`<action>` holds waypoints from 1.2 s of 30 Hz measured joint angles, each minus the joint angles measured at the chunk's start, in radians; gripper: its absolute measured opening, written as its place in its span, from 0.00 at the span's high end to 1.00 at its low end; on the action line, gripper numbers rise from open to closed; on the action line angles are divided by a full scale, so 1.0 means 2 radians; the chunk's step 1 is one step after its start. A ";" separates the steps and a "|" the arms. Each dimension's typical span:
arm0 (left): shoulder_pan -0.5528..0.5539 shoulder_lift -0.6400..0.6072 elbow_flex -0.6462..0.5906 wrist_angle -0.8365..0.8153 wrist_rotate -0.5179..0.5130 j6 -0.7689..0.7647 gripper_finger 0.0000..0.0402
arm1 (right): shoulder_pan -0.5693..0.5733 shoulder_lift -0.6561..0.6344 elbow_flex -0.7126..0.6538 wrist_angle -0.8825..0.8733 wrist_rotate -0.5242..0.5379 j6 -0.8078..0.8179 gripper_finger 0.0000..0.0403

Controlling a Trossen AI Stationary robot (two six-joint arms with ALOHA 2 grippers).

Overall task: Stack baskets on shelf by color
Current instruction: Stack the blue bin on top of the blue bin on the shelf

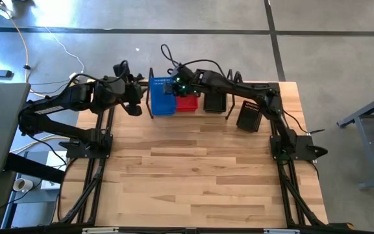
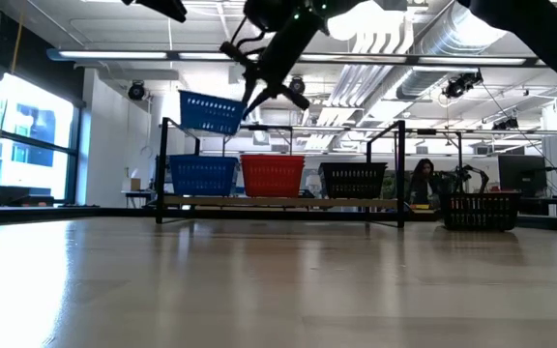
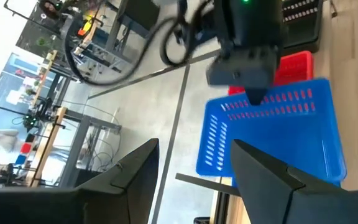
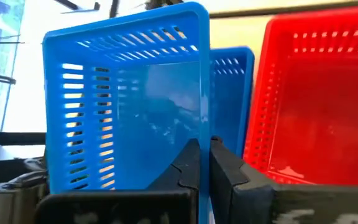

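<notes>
My right gripper [image 2: 247,101] is shut on a blue basket [image 2: 209,111] and holds it in the air over the shelf [image 2: 278,201]. Right below it, a second blue basket [image 2: 201,175] rests on its bottom on the shelf plank, with a red basket [image 2: 273,175] and a black basket [image 2: 354,180] in a row beside it. My left gripper [image 3: 194,146] stands open left of the shelf [image 1: 135,99], touching nothing. My right gripper pinches the held blue basket's long side wall [image 4: 204,127], the one toward the red basket, with one finger [image 4: 185,163] inside the basket and the other outside. The fingers slant down from the table's right. The basket hangs tilted, clear of the blue basket below.
Another black basket [image 1: 249,117] stands on the table right of the shelf. Black wire uprights [image 2: 400,164] flank the plank. The wide wooden tabletop [image 1: 193,175] lies in front of the shelf. A person [image 2: 421,180] sits in the room far behind.
</notes>
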 joint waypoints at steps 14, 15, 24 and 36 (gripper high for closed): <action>0.000 0.000 0.000 0.000 0.005 -0.005 0.53 | 0.002 0.038 0.000 0.026 -0.007 0.022 1.00; 0.000 0.000 0.000 0.000 0.006 -0.005 0.53 | 0.002 0.039 0.000 0.024 -0.004 0.022 1.00; 0.000 0.000 0.000 0.000 0.009 -0.005 0.53 | -0.003 0.044 -0.001 0.023 0.001 0.015 1.00; 0.000 0.000 0.000 0.000 0.011 -0.004 0.53 | -0.013 0.044 -0.001 0.012 -0.009 0.017 1.00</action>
